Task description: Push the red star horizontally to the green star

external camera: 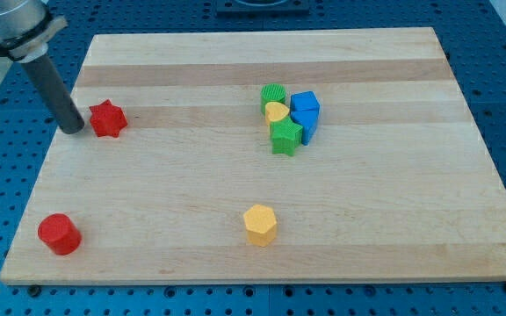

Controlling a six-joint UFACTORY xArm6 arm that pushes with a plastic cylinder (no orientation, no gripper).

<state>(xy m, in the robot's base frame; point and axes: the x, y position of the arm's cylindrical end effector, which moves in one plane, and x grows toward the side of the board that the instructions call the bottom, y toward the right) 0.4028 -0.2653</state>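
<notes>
The red star (107, 118) lies on the wooden board at the view's left. The green star (285, 136) lies right of the board's middle, at the bottom of a tight cluster of blocks. My tip (73, 130) rests on the board just left of the red star, a small gap apart from it. The rod rises from the tip toward the view's top left.
The cluster holds a green cylinder (273, 96), a yellow heart (276, 112) and two blue blocks (305, 112), touching the green star. A red cylinder (59, 233) stands at the bottom left. A yellow hexagon (260, 224) lies at the bottom middle. The board's left edge (38, 167) is close to my tip.
</notes>
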